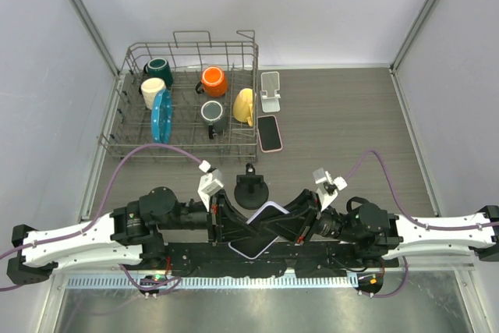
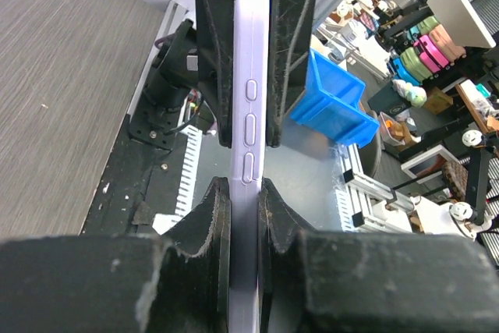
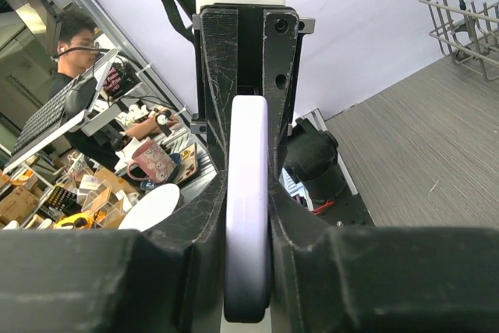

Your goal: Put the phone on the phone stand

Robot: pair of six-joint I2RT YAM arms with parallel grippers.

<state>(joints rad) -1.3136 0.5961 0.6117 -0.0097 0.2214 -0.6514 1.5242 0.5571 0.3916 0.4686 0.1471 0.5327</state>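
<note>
A phone in a lavender case [image 1: 260, 230] is held off the table between both arms at the near edge. My left gripper [image 1: 224, 224] is shut on the phone near its middle and my right gripper [image 1: 301, 221] is closing on it there too. In the left wrist view the phone's edge with its side buttons [image 2: 249, 115] runs up from my left gripper [image 2: 242, 191] into the other gripper's fingers. In the right wrist view the phone's rounded edge [image 3: 247, 161] sits between my right gripper's closing fingers. The white phone stand [image 1: 270, 91] stands far back, right of the rack.
A wire dish rack [image 1: 129, 126] with several mugs and a blue plate is at the back left. A second phone with a pink case [image 1: 269, 132] lies flat in front of the white stand. A black round mount [image 1: 250, 191] sits just beyond the held phone.
</note>
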